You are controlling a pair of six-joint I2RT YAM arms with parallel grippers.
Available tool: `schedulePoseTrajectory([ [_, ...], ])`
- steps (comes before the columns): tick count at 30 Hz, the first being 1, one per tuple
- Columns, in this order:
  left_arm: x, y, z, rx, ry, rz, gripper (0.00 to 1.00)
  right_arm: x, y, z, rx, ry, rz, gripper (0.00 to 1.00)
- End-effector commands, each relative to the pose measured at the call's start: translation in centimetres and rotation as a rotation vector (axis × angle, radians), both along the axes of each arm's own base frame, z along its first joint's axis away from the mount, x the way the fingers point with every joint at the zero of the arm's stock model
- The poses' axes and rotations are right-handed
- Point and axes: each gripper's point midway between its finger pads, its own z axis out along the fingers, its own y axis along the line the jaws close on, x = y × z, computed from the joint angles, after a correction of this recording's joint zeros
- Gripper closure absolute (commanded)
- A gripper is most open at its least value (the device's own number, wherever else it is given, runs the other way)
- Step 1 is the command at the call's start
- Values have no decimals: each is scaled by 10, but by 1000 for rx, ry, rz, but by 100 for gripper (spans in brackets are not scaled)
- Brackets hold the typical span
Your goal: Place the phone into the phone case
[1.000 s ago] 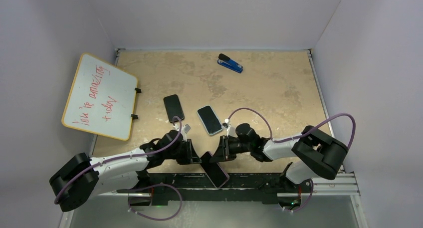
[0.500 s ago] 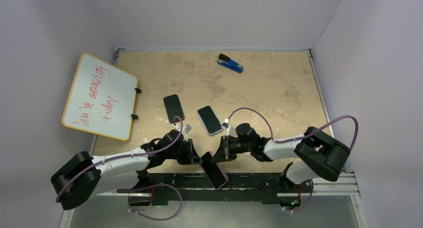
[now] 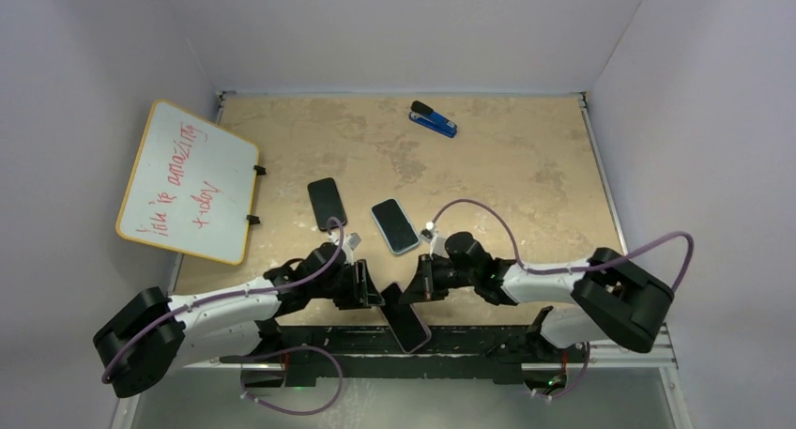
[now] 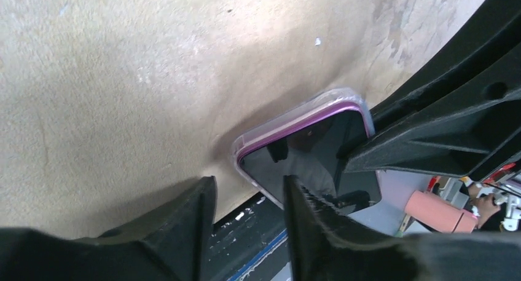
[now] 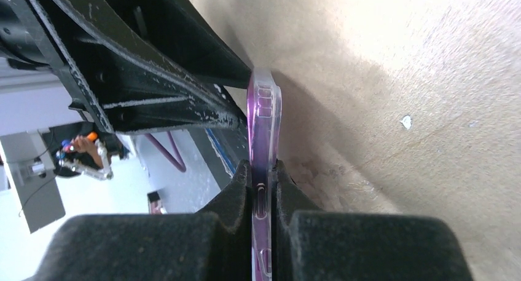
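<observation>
- Compared with the earlier view, little has shifted on the worn beige table top point(image 3: 526, 166): the white-and-black right arm point(image 3: 544, 281) has pushed its elbow outward, and the left pincer point(image 4: 247, 189) has loosened.
- The white-and-black left arm point(image 3: 235, 302) reaches in from the other side, so both wrists meet at the near edge of the table top.
- Between them is the dark, flat phone point(image 3: 405, 321). Its long axis runs slantwise from the wrists toward the near right, and its near end hangs out over the black rail point(image 3: 488, 340).
- Around the phone sits the clear soft case with a purple rim point(image 4: 293, 118). At the one corner that shows, the phone seems already seated in it.
- The right pincer point(image 5: 262, 169) is pressed together on the edge of the case, across its thickness.
- The left pincer stands spread with nothing between. The case corner lies just ahead of it, a little to the right side.
- As a judgement: the right arm alone carries the load, so the left one is free to press any edge not yet seated.
</observation>
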Motion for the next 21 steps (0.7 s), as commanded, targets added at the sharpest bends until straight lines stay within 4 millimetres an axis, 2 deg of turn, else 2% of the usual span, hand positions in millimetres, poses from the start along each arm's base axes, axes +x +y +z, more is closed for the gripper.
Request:
schedulePoseTrajectory([
  [1, 17, -8, 42, -15, -116, -16, 49, 29, 7, 44, 75, -167, -97, 100],
  [6, 33, -12, 103, -92, -275, -9, 27, 50, -7, 95, 155, -313, -247, 100],
  [8, 37, -16, 130, -152, -337, -13, 23, 55, -13, 119, 212, -364, -304, 100],
  [12, 35, -24, 169, -283, -425, -40, 21, 62, -26, 173, 357, -477, -394, 100],
  [16, 31, -31, 189, -363, -458, -75, 20, 62, -38, 222, 517, -551, -459, 100],
  [18, 29, -35, 194, -391, -469, -101, 20, 60, -43, 238, 585, -563, -478, 100],
  [21, 26, -44, 207, -460, -498, -139, 20, 55, -43, 252, 643, -558, -470, 100],
])
